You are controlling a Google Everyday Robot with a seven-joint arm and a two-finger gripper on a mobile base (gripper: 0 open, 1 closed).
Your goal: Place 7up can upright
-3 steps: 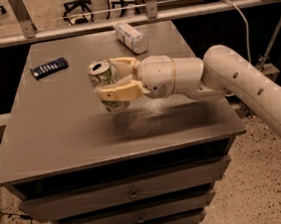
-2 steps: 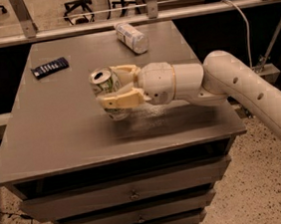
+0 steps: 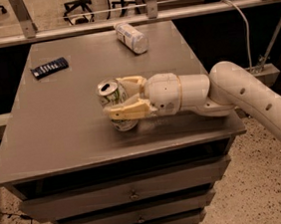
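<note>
The gripper [image 3: 114,98] is sitting low over the front middle of the worktop [image 3: 56,123], with the arm coming in from the right. Its jaws are opening around the can [image 3: 111,92], one finger behind it and one in front. The can is standing nearly upright, top leaning slightly to the left, its base at the worktop surface; whether it is touching I cannot tell. A second can [image 3: 131,37] is lying on its side near the back edge, and a dark flat object [image 3: 49,68] is resting at back left.
</note>
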